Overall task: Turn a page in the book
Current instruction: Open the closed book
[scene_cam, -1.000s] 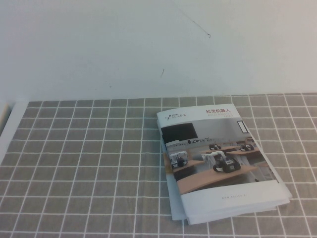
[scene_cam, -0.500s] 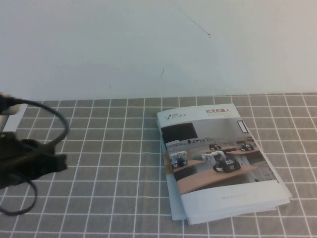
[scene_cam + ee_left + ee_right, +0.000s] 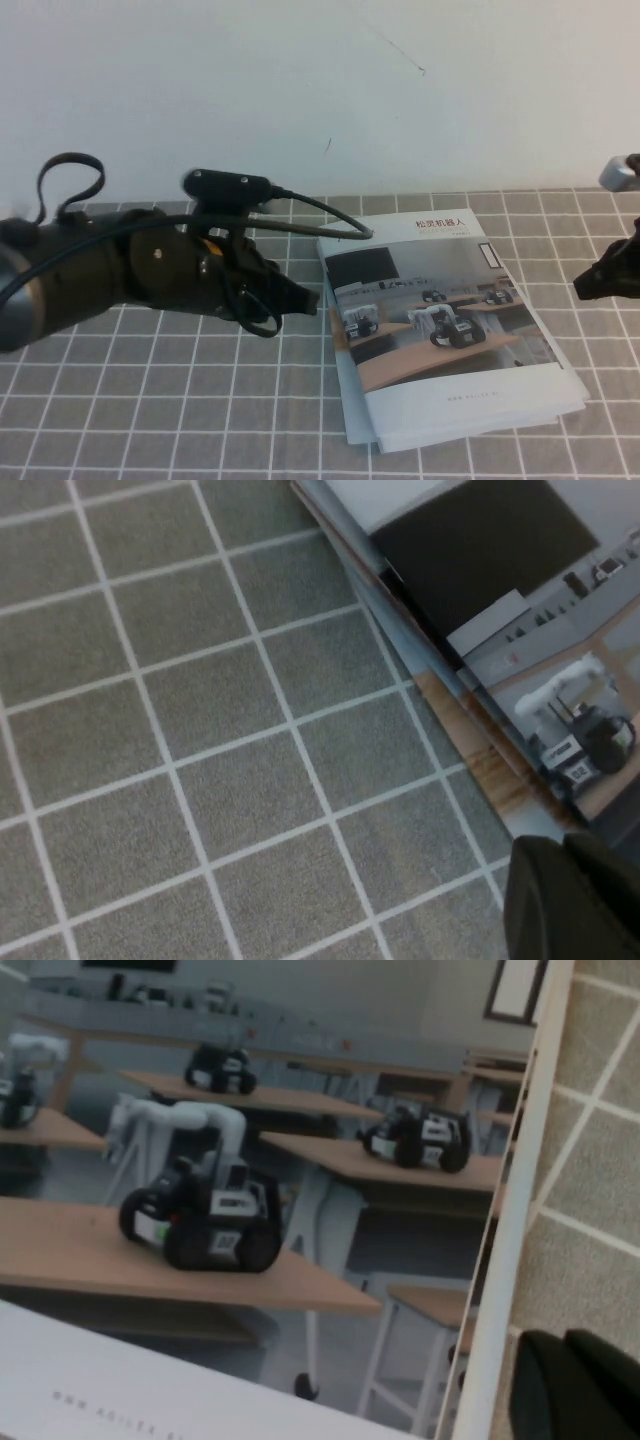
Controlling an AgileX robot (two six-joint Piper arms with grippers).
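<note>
The book (image 3: 440,330) lies closed on the grey checked cloth, right of the middle. Its top page (image 3: 430,290) is the cover leaf, with a Chinese title and a photo of small robots on wooden desks. My left gripper (image 3: 308,300) is shut and empty, low over the cloth just left of the book's left edge (image 3: 470,710); its fingers (image 3: 540,900) show pressed together. My right gripper (image 3: 585,288) is shut and empty, just off the book's right edge. In the right wrist view the cover (image 3: 250,1160) fills the frame, with the gripper (image 3: 567,1352) beside its edge.
Loose sheets (image 3: 352,405) stick out beneath the book at its near left. The checked cloth (image 3: 150,400) covers the table up to a white wall (image 3: 300,90). My left arm's bulky body and cable (image 3: 120,270) cross the left half.
Both arms have come into view. The left arm swept in from the left to the book's left edge. The right arm appeared at the right edge. The book has not moved.
</note>
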